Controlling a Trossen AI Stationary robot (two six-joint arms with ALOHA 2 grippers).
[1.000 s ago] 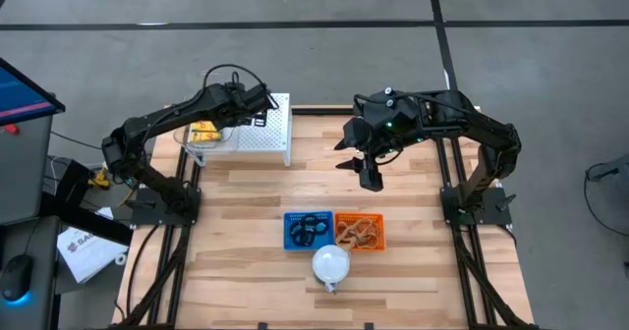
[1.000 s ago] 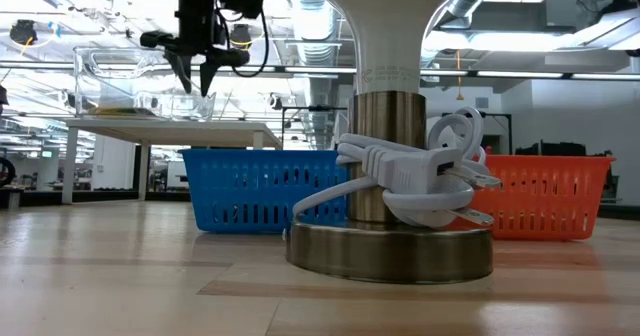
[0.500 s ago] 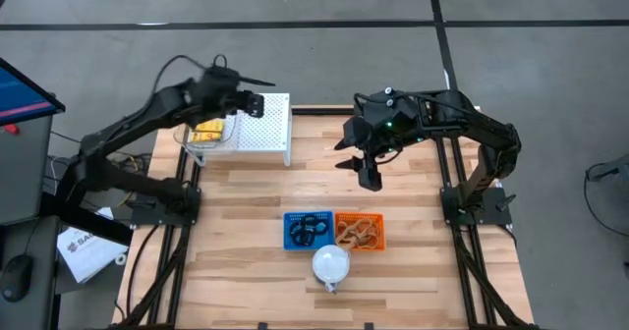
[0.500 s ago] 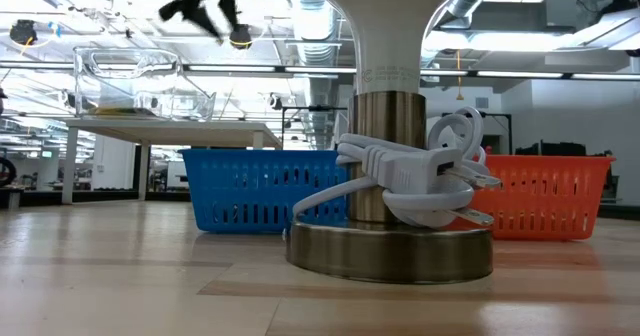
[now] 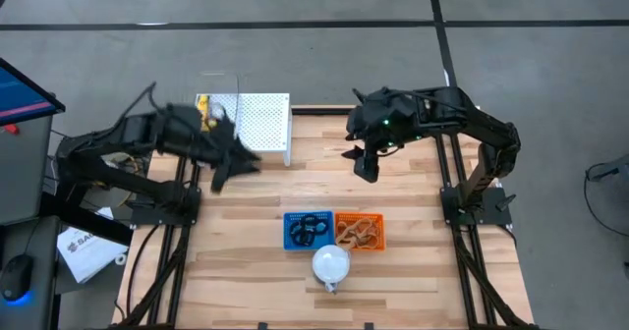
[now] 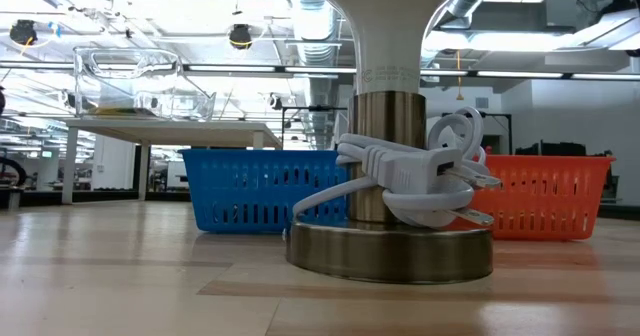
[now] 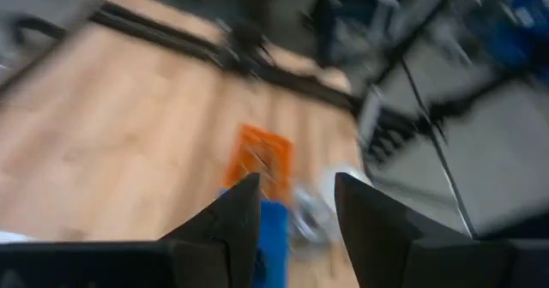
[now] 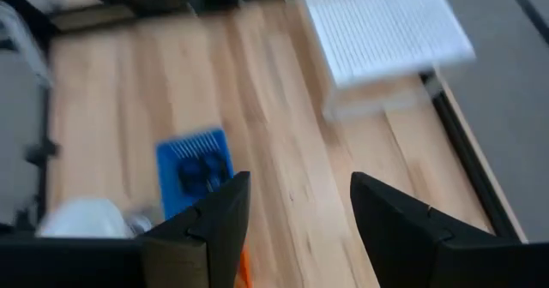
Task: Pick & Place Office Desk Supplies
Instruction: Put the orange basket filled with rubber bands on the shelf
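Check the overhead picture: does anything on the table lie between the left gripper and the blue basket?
Nothing visible does. The left gripper hangs over bare wood by the white perforated stand; only open table separates it from the blue basket.

We're scanning for lettering and nothing comes through legibly. The white sheet of paper (image 5: pixel 84 248) lying on the floor beside the table's left frame carries dark print that is too small for us to make out. The white cylindrical lamp stem (image 6: pixel 388 46) above the brushed metal collar has a thin line of tiny grey print just above the collar, and we can't make out a single character. On the blue slatted plastic basket (image 6: pixel 262 189) and the orange slatted plastic basket (image 6: pixel 552 196), we spot no label.
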